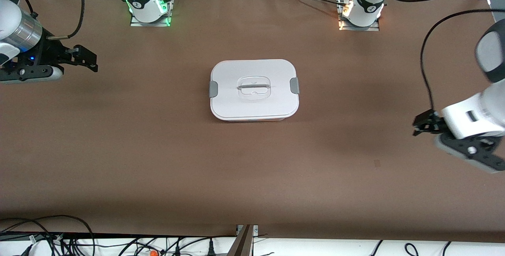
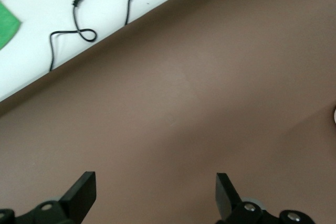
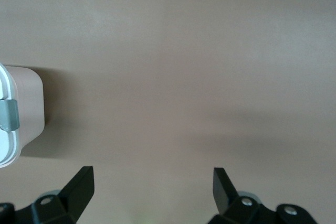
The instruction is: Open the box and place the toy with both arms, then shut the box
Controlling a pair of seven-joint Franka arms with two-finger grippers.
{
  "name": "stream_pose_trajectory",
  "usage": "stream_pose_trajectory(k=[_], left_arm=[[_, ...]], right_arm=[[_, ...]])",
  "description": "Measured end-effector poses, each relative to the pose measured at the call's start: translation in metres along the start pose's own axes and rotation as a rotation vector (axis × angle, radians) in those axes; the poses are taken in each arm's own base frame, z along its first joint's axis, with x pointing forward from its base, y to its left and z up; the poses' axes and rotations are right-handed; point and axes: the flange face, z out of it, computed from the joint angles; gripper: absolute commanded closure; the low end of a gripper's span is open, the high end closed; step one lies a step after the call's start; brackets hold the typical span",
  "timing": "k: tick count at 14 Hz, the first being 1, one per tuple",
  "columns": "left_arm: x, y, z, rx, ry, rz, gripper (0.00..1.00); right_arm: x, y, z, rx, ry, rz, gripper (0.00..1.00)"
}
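At mid-table the box (image 1: 254, 89) sits lidded, contents hidden. The left gripper (image 1: 424, 124) and right gripper (image 1: 85, 58) hover spread wide at the table's ends, arms partly cropped.

I log: brown table (image 1: 158, 149); black cables (image 1: 59, 240) along its near edge; one small orange item (image 1: 152, 253) among them.

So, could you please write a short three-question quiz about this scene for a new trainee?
1. True or false: the lid is on the box.
2. What does each end effector hold? A) the toy B) a clip C) nothing
3. Fill in: the box has a grey ____ at each end.

Key: 1 true. 2 C: the left end effector and the right end effector are open over the bare table. 3 clip.
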Motion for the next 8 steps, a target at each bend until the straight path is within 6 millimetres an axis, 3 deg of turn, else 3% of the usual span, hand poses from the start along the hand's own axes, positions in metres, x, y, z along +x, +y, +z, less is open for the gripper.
stream_pose_trajectory(k=[4, 6, 8], left_arm=[[-0.046, -0.017, -0.037, -0.016, -0.019, -0.227, 0.00], [-0.075, -0.010, -0.046, -0.047, -0.052, -0.388, 0.00], [-0.096, 0.004, -0.050, -0.078, -0.075, -0.441, 0.00]], right_arm=[[0.000, 0.000, 0.001, 0.000, -0.003, -0.001, 0.00], [0.000, 0.000, 0.002, 0.000, -0.005, -0.002, 0.00], [0.000, 0.000, 0.002, 0.000, -0.005, -0.002, 0.00]])
